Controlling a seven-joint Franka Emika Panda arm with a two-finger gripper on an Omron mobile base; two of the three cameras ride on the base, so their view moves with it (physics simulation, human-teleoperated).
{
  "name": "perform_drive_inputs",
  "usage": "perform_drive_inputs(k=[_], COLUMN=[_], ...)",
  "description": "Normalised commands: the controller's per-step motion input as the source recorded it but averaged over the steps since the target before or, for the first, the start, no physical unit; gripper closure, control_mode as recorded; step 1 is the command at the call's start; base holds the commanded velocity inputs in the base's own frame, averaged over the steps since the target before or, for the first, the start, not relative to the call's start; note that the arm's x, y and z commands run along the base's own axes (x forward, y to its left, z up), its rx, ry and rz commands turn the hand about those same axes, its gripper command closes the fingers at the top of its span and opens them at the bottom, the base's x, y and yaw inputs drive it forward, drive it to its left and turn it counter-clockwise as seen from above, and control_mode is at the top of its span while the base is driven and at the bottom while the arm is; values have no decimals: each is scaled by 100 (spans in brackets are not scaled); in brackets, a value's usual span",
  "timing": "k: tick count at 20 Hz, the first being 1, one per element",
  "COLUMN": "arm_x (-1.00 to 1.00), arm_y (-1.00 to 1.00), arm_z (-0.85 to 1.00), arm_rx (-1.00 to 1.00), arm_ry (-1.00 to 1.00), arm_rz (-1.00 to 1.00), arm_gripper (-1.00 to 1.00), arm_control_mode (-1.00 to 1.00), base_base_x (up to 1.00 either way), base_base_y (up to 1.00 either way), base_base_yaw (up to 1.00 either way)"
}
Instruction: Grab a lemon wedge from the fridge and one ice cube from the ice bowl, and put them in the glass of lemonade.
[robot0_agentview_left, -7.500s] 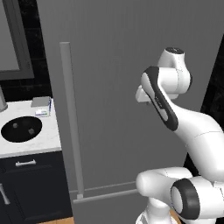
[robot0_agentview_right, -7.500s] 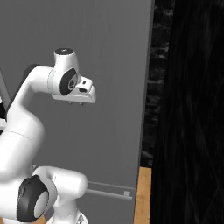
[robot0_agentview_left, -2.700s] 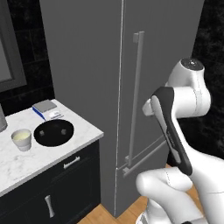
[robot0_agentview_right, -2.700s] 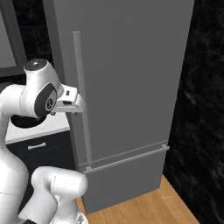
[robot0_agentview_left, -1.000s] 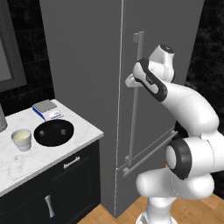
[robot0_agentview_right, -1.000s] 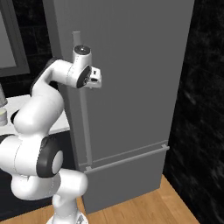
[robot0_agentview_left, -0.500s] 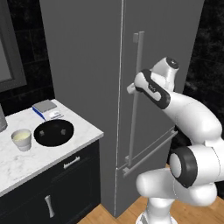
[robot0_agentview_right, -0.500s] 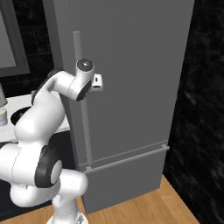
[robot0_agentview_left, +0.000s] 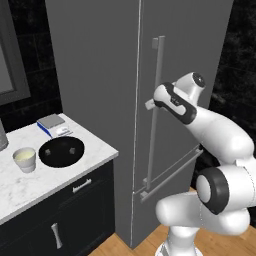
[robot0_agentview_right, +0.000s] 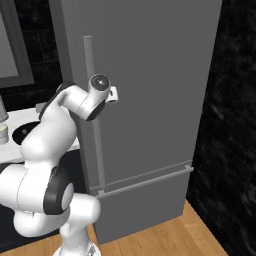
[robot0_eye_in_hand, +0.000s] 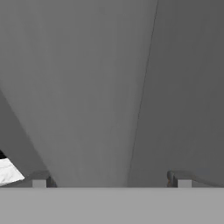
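While the fridge (robot0_agentview_left: 100, 75) is shut, the door-opening step is judged to be in hand: the gripper (robot0_agentview_left: 149, 104) is held right at the vertical bar handle (robot0_agentview_left: 155, 100), its jaws spread wide and holding nothing. For the next move, the jaws would need to be closed around the bar and the door pulled outward. The handle's long axis runs straight up and down along the door seam. To the left, on the marble surface (robot0_agentview_left: 30, 182), the ice bowl (robot0_agentview_left: 61, 151) is seen just beside the glass of lemonade (robot0_agentview_left: 24, 159).
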Motion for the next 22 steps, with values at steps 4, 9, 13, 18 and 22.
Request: perform_drive_inputs(k=[4,9,13,18,22], arm_x=[19,11,0,-20,-49], arm_y=[7,17,8,-27,-76], arm_z=[-8,-1,0,14,14], arm_rx=[0,0,0,0,2], arm_ry=[0,0,0,-3,-10], arm_rz=[7,3,-2,-14,-18], arm_gripper=[-100,100,100,100,100], arm_control_mode=[-100,-100,-100,-100,-100], base_base_x=[0,0,0,0,0], base_base_y=[0,0,0,0,0], base_base_yaw=[0,0,0,0,0])
